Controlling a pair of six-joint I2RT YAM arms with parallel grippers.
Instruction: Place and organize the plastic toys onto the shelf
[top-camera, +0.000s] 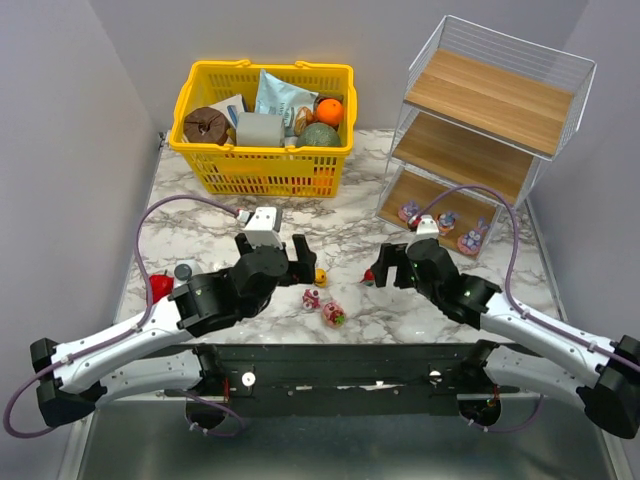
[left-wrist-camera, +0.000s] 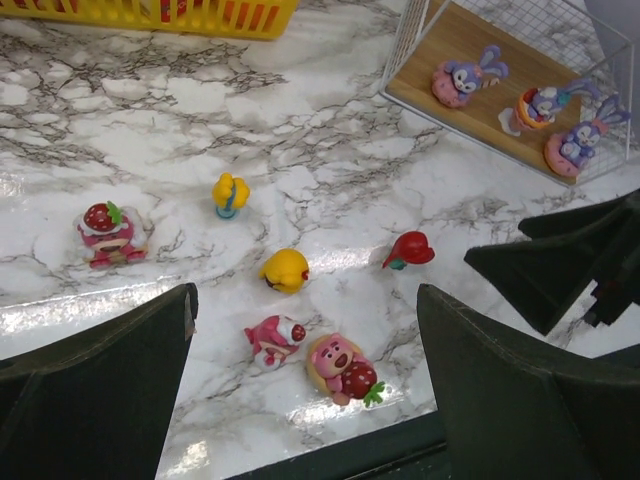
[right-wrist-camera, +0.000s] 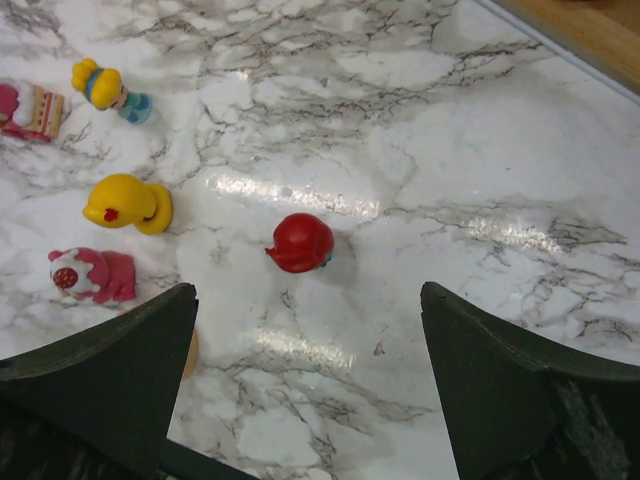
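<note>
Several plastic toys lie on the marble table between my grippers: a yellow duck (left-wrist-camera: 285, 270), a red figure (left-wrist-camera: 409, 249), a pink figure (left-wrist-camera: 275, 340), a pink bear with a strawberry (left-wrist-camera: 345, 367), a yellow-haired figure (left-wrist-camera: 230, 193) and a strawberry-hatted one (left-wrist-camera: 107, 232). Three purple bunny toys (top-camera: 447, 220) stand on the bottom board of the wire shelf (top-camera: 490, 130). My left gripper (top-camera: 280, 252) is open above the pink figures (left-wrist-camera: 305, 300). My right gripper (top-camera: 392, 265) is open and empty, with the red figure (right-wrist-camera: 302, 243) just ahead of its fingertips (right-wrist-camera: 425, 300).
A yellow basket (top-camera: 265, 160) full of groceries stands at the back left. A red object (top-camera: 160, 287) and a grey cap (top-camera: 183, 270) sit by the left arm. The shelf's two upper boards hold nothing.
</note>
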